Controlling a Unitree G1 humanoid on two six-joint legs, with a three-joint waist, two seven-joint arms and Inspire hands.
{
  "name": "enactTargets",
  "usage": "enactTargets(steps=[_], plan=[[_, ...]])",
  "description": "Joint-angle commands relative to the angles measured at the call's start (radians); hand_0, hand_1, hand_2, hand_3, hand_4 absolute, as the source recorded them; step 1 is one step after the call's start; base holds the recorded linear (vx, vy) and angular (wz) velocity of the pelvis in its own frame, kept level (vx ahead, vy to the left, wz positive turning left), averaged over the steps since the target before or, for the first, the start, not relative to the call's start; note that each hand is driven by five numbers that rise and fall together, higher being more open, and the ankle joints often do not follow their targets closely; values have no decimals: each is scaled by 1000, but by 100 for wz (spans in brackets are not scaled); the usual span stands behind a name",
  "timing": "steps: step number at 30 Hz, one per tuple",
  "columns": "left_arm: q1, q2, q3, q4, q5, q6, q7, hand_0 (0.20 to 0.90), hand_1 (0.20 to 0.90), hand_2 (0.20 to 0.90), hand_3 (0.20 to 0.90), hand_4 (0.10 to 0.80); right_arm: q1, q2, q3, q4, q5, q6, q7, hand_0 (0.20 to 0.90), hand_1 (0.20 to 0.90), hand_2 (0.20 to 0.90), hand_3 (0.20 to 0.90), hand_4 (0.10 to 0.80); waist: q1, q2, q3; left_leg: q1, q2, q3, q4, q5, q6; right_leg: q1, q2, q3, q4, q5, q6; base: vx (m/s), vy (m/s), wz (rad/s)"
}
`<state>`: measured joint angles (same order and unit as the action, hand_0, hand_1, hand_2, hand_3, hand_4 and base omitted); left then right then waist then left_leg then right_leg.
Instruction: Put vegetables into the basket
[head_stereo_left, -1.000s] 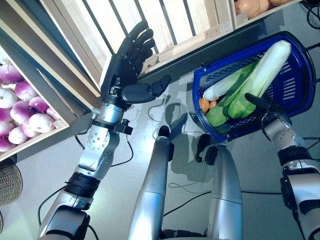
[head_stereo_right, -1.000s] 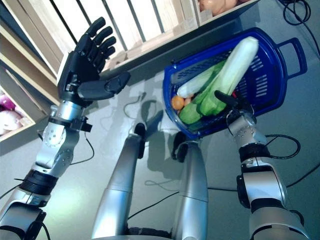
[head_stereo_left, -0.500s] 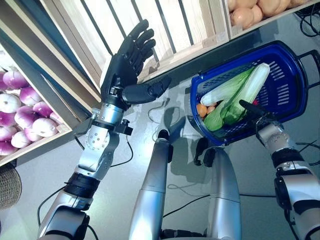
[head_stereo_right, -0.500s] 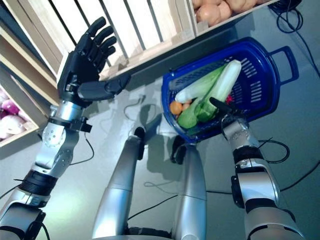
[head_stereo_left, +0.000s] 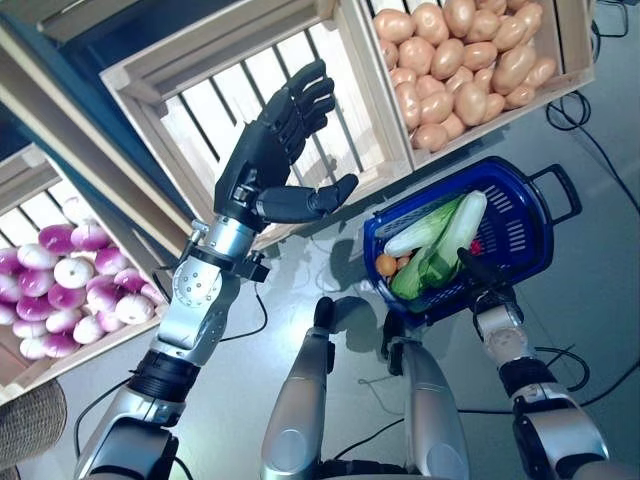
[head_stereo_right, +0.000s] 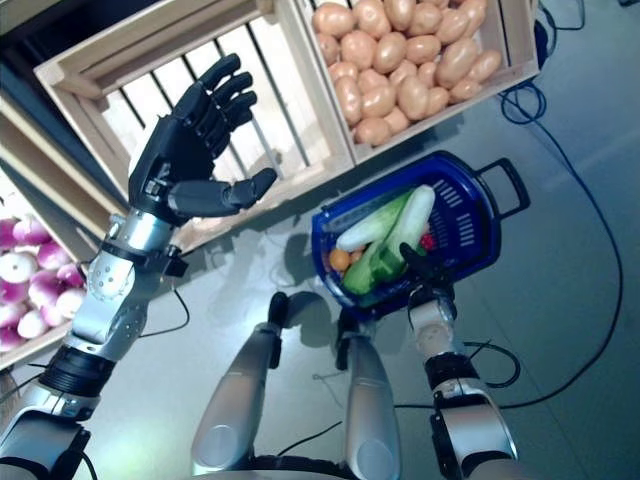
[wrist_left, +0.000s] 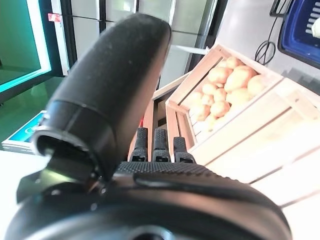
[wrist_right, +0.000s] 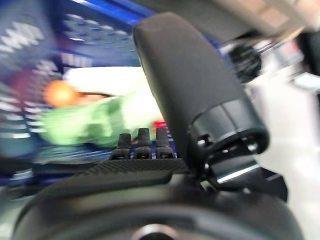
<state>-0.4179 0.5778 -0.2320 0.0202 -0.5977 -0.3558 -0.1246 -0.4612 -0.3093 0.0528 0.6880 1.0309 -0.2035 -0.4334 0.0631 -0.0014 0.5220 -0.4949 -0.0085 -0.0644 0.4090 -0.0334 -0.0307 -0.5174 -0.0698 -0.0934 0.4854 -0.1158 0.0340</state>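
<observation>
The blue plastic basket stands on the grey floor in front of the wooden stand. In it lie long pale green leafy vegetables, a small orange vegetable and something red. My right hand is at the basket's near rim, fingers straight and empty; the basket also shows in the right wrist view. My left hand is raised in front of an empty wooden crate, fingers spread and thumb out, holding nothing.
A crate of potatoes stands just behind the basket. A crate of purple and white onions is at the left. A woven basket sits at the lower left. Black cables lie on the floor at the right.
The whole view has shifted, so the camera has moved and more of the crates shows. My right hand has let go of the long pale green vegetable, which now lies in the basket. My left hand stays raised.
</observation>
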Motion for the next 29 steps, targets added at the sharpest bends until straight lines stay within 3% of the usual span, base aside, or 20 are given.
enactTargets(steps=[1,4,6,11,15,19,23,26,29], plan=[[67,-31,27,-119,45,-108,-49,900,900,900,900,800,143,-45,15,-201,-386,-109,-68,900,900,900,900,800,-21,17,-120,54,-43,53,-94,41,23,157,12,-26,-202,104,-19,64,65,-10],[123,-37,37,-124,47,-88,-81,900,900,900,900,800,232,-59,29,-238,-516,-105,-31,900,900,900,900,800,-33,18,-150,99,-39,55,-162,64,25,195,8,-30,-261,126,-11,60,70,-11],[187,-41,34,-98,9,-11,-152,900,900,900,900,800,316,-91,56,-252,-702,-50,45,900,900,900,900,800,-47,18,-194,178,-29,57,-258,89,22,267,7,-32,-344,149,2,92,63,-3],[273,-23,-1,14,-4,97,-203,900,900,900,900,800,431,-110,89,-229,-708,37,195,900,900,900,900,800,-63,14,-263,286,-9,63,-381,117,13,369,-3,-50,-446,177,18,93,32,-11],[312,-41,-61,159,66,97,-232,900,900,900,900,800,480,-78,121,-102,-672,42,274,900,900,900,900,800,-68,5,-309,353,4,75,-434,123,11,428,-6,-53,-501,195,31,145,28,-4],[327,-81,-148,381,200,92,-170,900,900,900,900,800,483,-30,155,149,-683,56,362,900,900,900,900,800,-68,3,-366,410,16,86,-465,115,9,477,-8,-47,-542,206,40,163,46,3],[325,-165,-157,638,291,94,-135,900,900,900,900,800,470,12,167,331,-676,127,403,900,900,900,900,800,-68,4,-403,449,31,105,-482,105,6,506,-14,-49,-560,207,45,120,53,-3],[314,-197,-156,770,405,88,-75,900,900,900,900,800,468,31,175,395,-700,176,415,900,900,900,900,800,-73,3,-417,468,37,115,-481,95,6,514,-18,-48,-556,201,47,61,43,-7],[308,-221,-152,884,418,106,-43,900,900,900,900,800,460,41,185,454,-719,188,428,900,900,900,900,800,-77,2,-422,476,42,124,-470,85,8,517,-21,-43,-543,190,47,23,34,-19]])
